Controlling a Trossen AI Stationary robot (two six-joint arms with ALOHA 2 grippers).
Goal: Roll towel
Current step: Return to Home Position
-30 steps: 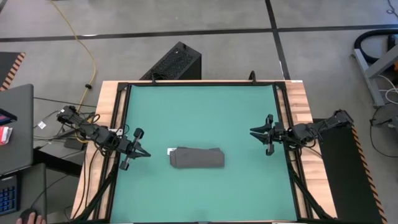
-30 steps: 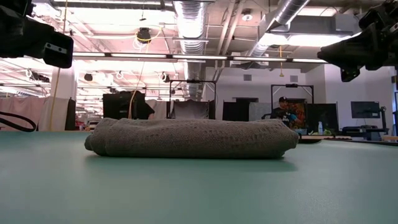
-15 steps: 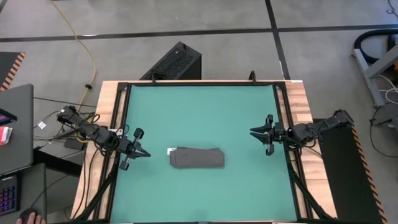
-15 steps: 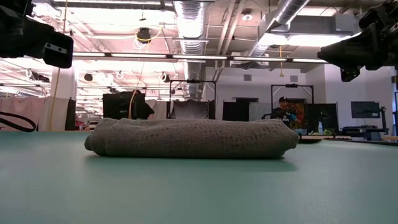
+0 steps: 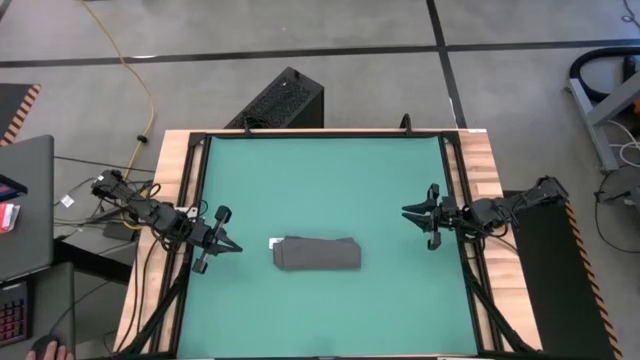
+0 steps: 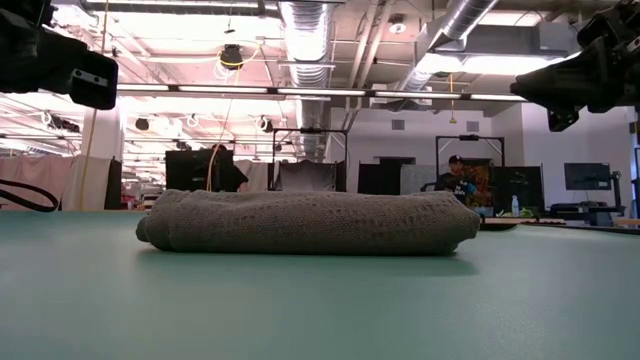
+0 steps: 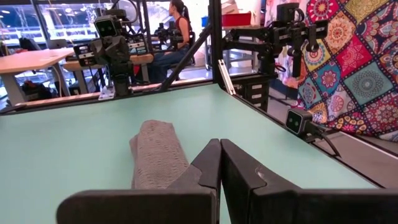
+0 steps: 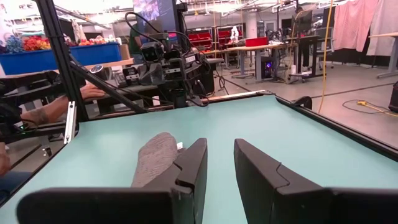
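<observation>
High view first: the towel [image 5: 317,254] lies as a short, squat roll on the green tabletop [image 5: 320,170], roughly midway between the two arms and touched by neither; the left gripper [image 5: 233,249] sits by the table's left edge, pointing at the roll, and the right gripper [image 5: 407,211] hangs by the right edge, both clear of the cloth; left wrist view, and those dark fingers [image 7: 208,163] meet tip to tip with nothing between them; right wrist view, the fingers [image 8: 194,163] stand a narrow gap apart, empty too; so the rolling looks done, and I judge this is the retreat to rest; the next move calls for no grip at all, just both arms drawing back without brushing the cloth; low view now, and the texture shows: a soft grey weave, coarse and nubbly, the roll flattened under its own weight, ends rounded, layers showing at one end; a small white label [image 5: 273,243] peeks out at the end nearer the left arm; the tabletop beneath is smooth and matte; cloth this soft could slacken if nudged.
</observation>
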